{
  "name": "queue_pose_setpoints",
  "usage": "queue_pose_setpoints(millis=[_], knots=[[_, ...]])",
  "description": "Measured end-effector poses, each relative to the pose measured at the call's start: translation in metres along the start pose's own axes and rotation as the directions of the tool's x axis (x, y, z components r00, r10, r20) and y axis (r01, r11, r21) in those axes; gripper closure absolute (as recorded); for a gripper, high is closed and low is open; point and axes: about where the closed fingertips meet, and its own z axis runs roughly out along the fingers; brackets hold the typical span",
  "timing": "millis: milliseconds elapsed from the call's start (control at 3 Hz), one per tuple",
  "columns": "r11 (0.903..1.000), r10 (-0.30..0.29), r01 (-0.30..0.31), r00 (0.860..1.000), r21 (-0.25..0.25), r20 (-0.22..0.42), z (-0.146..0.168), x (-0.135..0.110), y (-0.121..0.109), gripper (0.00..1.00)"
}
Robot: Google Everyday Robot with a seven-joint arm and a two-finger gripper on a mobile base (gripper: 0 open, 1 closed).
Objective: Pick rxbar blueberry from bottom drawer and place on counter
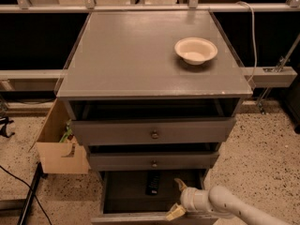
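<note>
Nearest, the gripper (178, 199) hangs over the right front corner of the open bottom drawer (136, 217), fingers spread apart, holding nothing. Further in, the rxbar blueberry (153, 183) lies flat near the drawer's back wall. Beyond, the counter (136, 55) carries a cream bowl (196, 50).

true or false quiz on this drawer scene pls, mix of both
1. The snack bar lies inside the bottom drawer. True.
2. The bowl sits in the top drawer. False: it stands on the counter, toward the right rear.
3. The gripper is shut on the snack bar. False: it is open, over the drawer's front right, to the right of the bar and not touching it.
4. The bottom drawer is pulled open. True.
5. The snack bar is already on the counter. False: only the bowl is there.
</note>
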Motion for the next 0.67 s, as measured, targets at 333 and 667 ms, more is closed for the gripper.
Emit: queue_pose_setpoints(millis=[333,667], knots=[[0.9996,-0.027,0.026,0.997,0.008,0.073,0.037,-0.002,-0.022,0.00],[0.9993,-0.031,0.029,0.994,0.024,0.103,0.058,-0.001,-0.036,0.00]])
